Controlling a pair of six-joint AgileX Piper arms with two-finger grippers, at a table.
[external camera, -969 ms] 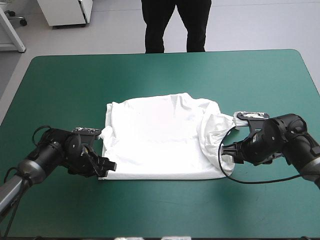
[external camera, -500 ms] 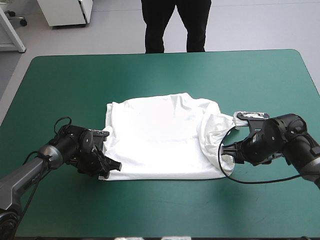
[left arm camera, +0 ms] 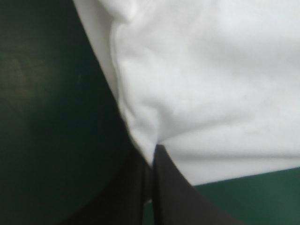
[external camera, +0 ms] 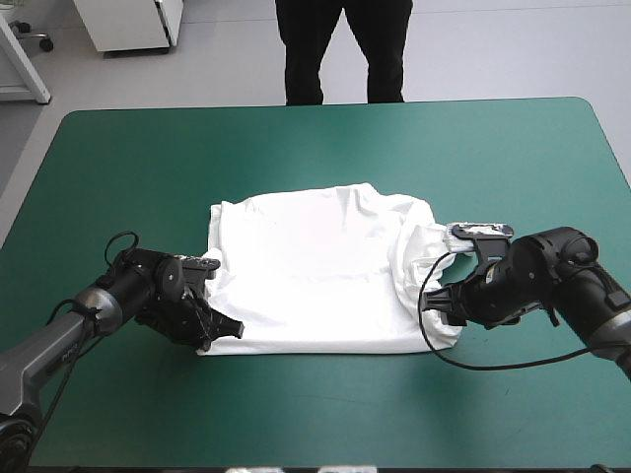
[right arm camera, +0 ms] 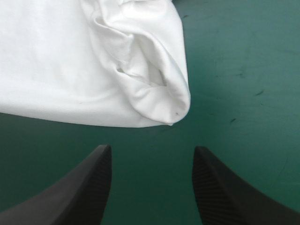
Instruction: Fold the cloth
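At the lower left of the high view, the left claw (external camera: pixel 219 330) sat low on the table (external camera: pixel 315 148), right at the near left corner of the T-shirt (external camera: pixel 315 281). Its two black fingers (left arm camera: pixel 173 197) were pressed together, with the corner of the white cloth pinched between them. I think it held that corner so it could lift it and carry it across for a fold.

Across the middle of the frame, the T-shirt lay spread mostly flat on the teal-green table. Its left side looked smooth. Its right side was bunched up, with cloth rolled into a soft lump. I could not see a clear fold in it, so the job looked like it was only at the start.

At the lower right of the frame, the right claw (external camera: pixel 432 301) sat beside the bunched right edge of the shirt. Its fingers (right arm camera: pixel 93 187) stood wide apart, and nothing was between them. From the right wrist view, the rolled lump lay just ahead of the gap and touched neither finger. I think the claw was lined up that way so it could slide forward and close on that side. Then both arms could lift together. The lump might be tricky, because the claw could pinch too many layers.
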